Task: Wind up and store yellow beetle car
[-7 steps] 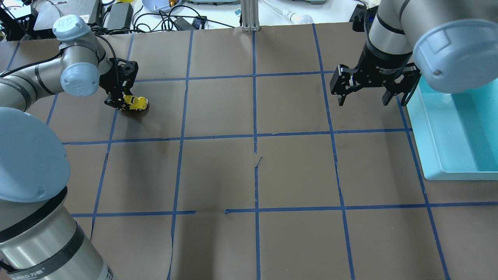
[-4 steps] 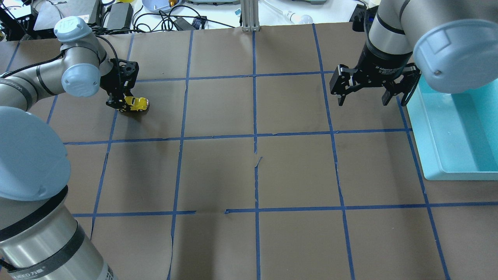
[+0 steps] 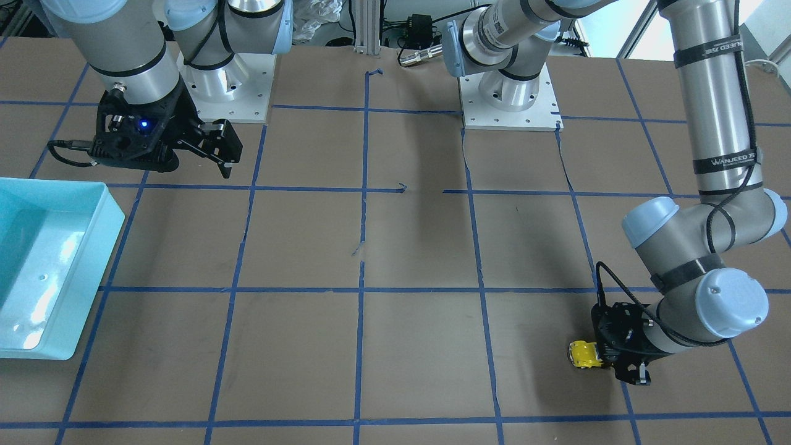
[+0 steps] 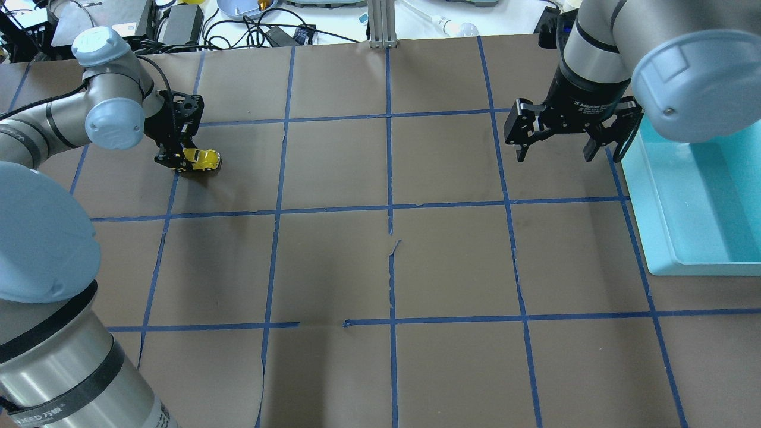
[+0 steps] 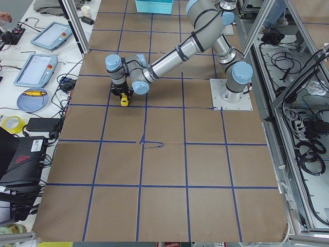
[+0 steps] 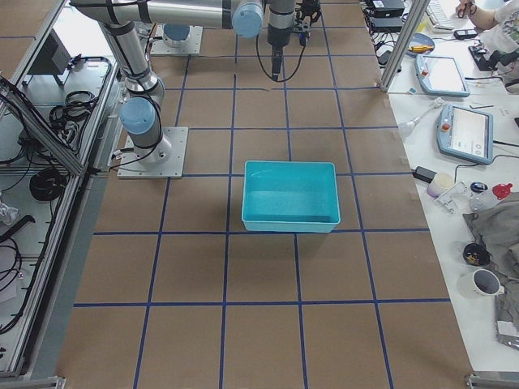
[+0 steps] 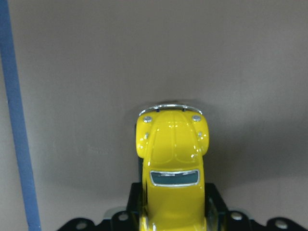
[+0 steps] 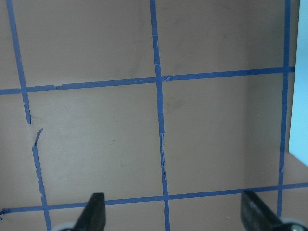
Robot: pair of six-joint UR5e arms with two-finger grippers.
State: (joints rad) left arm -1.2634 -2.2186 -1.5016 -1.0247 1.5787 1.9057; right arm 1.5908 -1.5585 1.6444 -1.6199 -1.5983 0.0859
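Observation:
The yellow beetle car (image 4: 204, 159) is on the brown paper at the far left of the table. It also shows in the front view (image 3: 581, 354), the exterior left view (image 5: 124, 100) and the left wrist view (image 7: 172, 154). My left gripper (image 4: 180, 159) is shut on the car's rear half, with the car's nose pointing away from it toward the table's middle. The gripper is held low at the paper. My right gripper (image 4: 556, 151) is open and empty, hanging above the paper just left of the teal bin (image 4: 660, 238). Its two fingers (image 8: 94, 211) show wide apart in the right wrist view.
The teal bin (image 3: 93, 247) stands at the right edge of the table and nothing shows inside it (image 6: 289, 223). Blue tape lines grid the paper. Cables, a bowl and tablets lie beyond the far edge (image 4: 238, 24).
My left gripper has drawn the car a short way to the left along the paper. The right arm has not moved.

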